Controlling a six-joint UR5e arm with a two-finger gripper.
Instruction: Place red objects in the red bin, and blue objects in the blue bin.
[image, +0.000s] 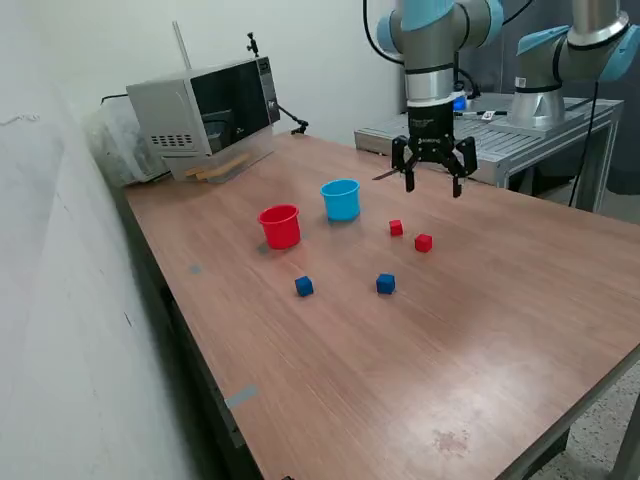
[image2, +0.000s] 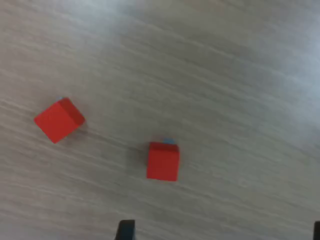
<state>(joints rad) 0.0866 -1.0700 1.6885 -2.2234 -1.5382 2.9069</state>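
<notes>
My gripper (image: 434, 183) hangs spread and empty above the table (image: 480, 330). Below it lie two red cubes (image2: 163, 161) (image2: 59, 119), near each other. Two blue cubes (image: 385, 283) (image: 304, 286) lie farther out; red cup (image: 280, 226) and blue cup (image: 341, 199) stand beyond. No readable writing.
</notes>
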